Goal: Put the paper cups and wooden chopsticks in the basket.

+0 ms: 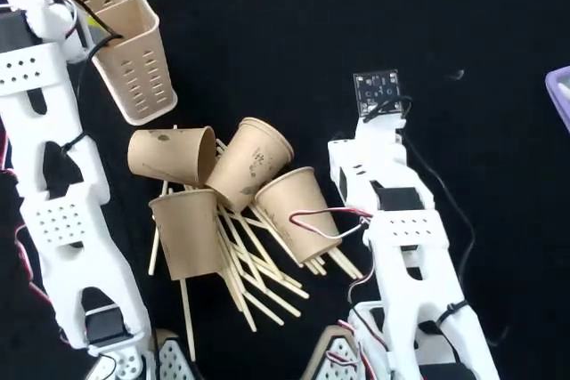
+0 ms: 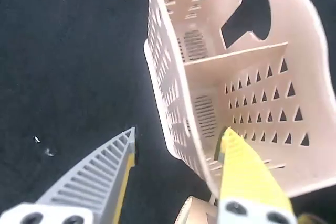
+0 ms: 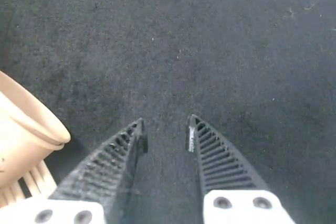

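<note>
Fingers [image 2: 239, 166] of the left gripper [image 2: 179, 132] stand spread with a side wall of the basket [image 1: 134, 51] between them. The basket lies tilted at far left, mouth turned away from the pile. The right gripper [image 3: 167, 124], jaws parted and holding nothing, hovers over bare cloth just beside a paper cup [image 3: 26, 129]. Four paper cups [image 1: 252, 162] lie on their sides over wooden chopsticks [image 1: 258, 264] running mostly far-left to near-right, nearer than the basket; the right arm looks closer. Black cloth [image 1: 294, 51] covers the table, a purple object [image 1: 559, 95] at its right edge.
</note>
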Action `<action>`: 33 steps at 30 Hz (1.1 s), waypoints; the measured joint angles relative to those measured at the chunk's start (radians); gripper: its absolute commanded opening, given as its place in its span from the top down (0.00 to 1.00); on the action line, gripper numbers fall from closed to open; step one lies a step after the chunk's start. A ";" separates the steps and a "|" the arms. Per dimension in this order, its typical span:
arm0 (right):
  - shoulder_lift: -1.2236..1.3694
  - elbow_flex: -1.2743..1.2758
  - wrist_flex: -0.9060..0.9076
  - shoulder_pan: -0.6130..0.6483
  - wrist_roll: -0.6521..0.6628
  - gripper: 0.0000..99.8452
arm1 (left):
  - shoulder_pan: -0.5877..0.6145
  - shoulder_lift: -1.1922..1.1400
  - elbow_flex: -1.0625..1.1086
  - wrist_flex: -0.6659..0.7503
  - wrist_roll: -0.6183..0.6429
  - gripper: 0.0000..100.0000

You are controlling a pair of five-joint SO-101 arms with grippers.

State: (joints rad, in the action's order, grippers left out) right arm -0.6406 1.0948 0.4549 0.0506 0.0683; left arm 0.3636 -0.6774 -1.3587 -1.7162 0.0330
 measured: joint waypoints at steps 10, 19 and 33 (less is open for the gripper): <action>0.000 0.000 0.000 0.000 0.000 0.86 | -0.127 -0.028 0.000 -0.028 -0.084 0.97; 0.000 0.000 0.000 0.000 0.000 0.86 | -0.338 0.005 -0.003 -0.026 -0.402 0.93; 0.000 0.000 0.000 0.000 0.000 0.86 | -0.241 0.049 0.038 -0.041 -0.325 0.73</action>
State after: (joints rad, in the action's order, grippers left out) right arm -0.6406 1.0948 0.4549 0.0506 0.0683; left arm 0.1227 -0.6283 -1.3203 -1.7576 -0.2923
